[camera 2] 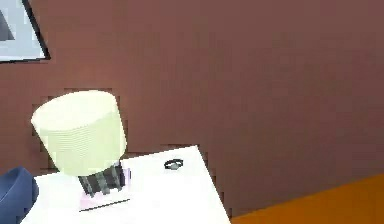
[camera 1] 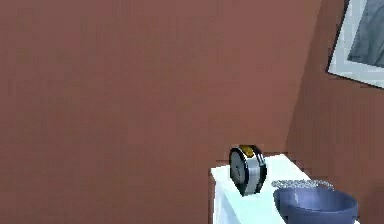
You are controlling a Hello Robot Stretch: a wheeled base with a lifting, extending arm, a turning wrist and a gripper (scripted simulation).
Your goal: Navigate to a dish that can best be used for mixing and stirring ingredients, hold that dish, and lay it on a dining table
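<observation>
**A:** Where's the mixing dish?

**B:** A blue bowl sits on a white top at the forward view's bottom right, cut by the edge. A blue curve at the arm side view's bottom left looks like the same bowl.

**A:** And from the gripper, which way does it lie?

**B:** I cannot tell, and I cannot tell the gripper's state either. So I'd judge the task is at the approach, with no grasp begun.

**A:** What's crowding it?

**B:** A small clock stands upright near the bowl, farther back on the top. A grey chain-like thing lies just beside the rim. In the arm side view a cream-shaded lamp stands near the bowl, with a small dark ring lying apart from it.

**A:** So the hazards?

**B:** An arm sent out off-line could catch the lamp shade and tip it. A reach too deep could push the clock toward the red-brown wall. The chain might drag along if the fingers snag it. A grip on the rim alone might let the bowl swing or slip. The base also seems close to the furniture, so a careless turn could bump it
</observation>
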